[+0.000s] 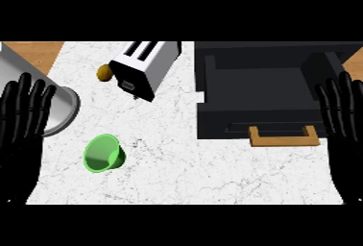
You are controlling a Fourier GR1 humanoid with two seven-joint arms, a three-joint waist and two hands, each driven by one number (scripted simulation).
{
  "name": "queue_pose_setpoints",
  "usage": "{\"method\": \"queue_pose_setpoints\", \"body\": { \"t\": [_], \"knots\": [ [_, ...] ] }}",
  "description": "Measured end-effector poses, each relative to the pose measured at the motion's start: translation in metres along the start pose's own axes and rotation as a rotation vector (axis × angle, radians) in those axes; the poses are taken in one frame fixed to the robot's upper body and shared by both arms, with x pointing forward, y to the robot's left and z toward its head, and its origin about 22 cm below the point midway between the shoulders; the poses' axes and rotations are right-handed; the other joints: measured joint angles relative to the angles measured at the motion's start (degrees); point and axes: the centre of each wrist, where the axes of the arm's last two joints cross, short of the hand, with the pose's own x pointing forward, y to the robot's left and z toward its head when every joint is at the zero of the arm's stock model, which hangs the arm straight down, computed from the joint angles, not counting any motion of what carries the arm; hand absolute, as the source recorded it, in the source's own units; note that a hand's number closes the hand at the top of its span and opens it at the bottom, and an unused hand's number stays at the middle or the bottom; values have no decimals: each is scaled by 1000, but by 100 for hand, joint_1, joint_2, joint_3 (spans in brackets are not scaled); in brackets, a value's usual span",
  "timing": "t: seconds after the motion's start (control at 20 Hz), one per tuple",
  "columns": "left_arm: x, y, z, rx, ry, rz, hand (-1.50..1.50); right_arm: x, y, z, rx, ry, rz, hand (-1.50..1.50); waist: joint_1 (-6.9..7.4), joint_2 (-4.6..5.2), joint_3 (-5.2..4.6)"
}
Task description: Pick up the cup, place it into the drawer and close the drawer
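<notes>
- Green cup (pixel 104 153) lying tipped on the white marbled counter (pixel 212 173), mouth turned toward the lower left; positioned well to the left of the drawer and below the level of its front edge.
- Drawer (pixel 266 91) — dark, pulled open, nothing visible inside; wooden handle (pixel 283 136) projecting from the front panel toward the lower edge of the view.
- Toaster (pixel 145 67) standing up and to the left of the drawer, just beside its upper-left corner, set at an angle; two slots visible on top.
- Small brownish-yellow item (pixel 104 72) resting left of the toaster, farther from the drawer; kind not determinable.
- Grey metal vessel (pixel 42 91) with a round rim lying far left of the drawer, above the cup and close to it, partly hidden behind the left hand.
- Bare counter between cup and drawer — nothing standing along that stretch.
- Left hand (pixel 25 115) held upright at the far-left edge, well away from the drawer, above and left of the cup without touching it; fingers straight, pointing up, slightly spread, holding nothing.
- Right hand (pixel 344 113) held upright at the right edge, overlapping the drawer's right side; fingers straight, pointing up, slightly apart, holding nothing.
</notes>
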Motion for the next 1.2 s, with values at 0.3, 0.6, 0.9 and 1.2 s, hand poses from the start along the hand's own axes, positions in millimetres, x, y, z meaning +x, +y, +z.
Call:
{"method": "queue_pose_setpoints", "body": {
  "t": [0.3,0.6,0.9,1.2],
  "knots": [
    [1,16,2,-264,-26,141,-150,0,-1,1,2,-11,-7,-150,15,-8,-186],
    [-34,42,16,-328,173,381,-150,-9,-1,0,106,115,-20,-150,25,9,-226],
    [-65,73,15,-339,247,414,-150,-24,-8,-19,132,152,-32,-150,20,1,-229],
    [-110,84,18,-328,323,386,-150,-30,-9,-30,146,138,-34,-150,0,-1,-231]
  ]
}}
